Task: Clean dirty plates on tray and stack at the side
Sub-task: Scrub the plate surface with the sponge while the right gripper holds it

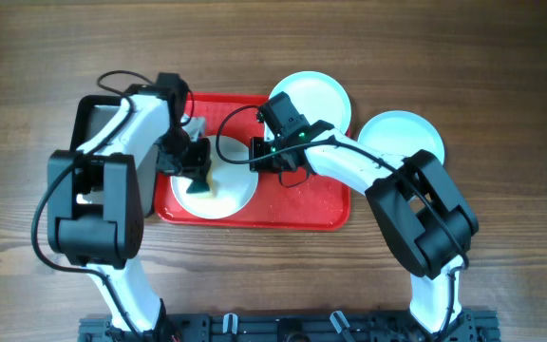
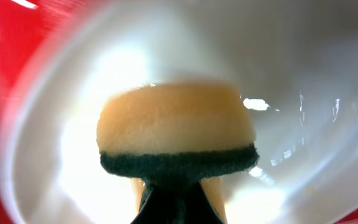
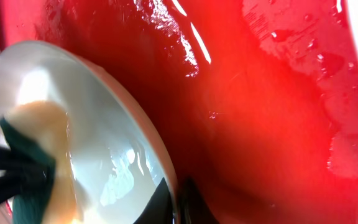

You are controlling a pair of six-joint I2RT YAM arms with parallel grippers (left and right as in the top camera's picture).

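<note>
A pale plate lies on the left part of the red tray. My left gripper is shut on a yellow sponge with a green scouring side and presses it into this plate. My right gripper is shut on the plate's right rim, one finger on each side. The sponge also shows in the right wrist view. A second plate lies at the tray's back right edge, and a third plate lies on the table to its right.
A black tray lies left of the red tray, mostly under my left arm. The red tray's floor is wet with droplets. The wooden table surrounds everything.
</note>
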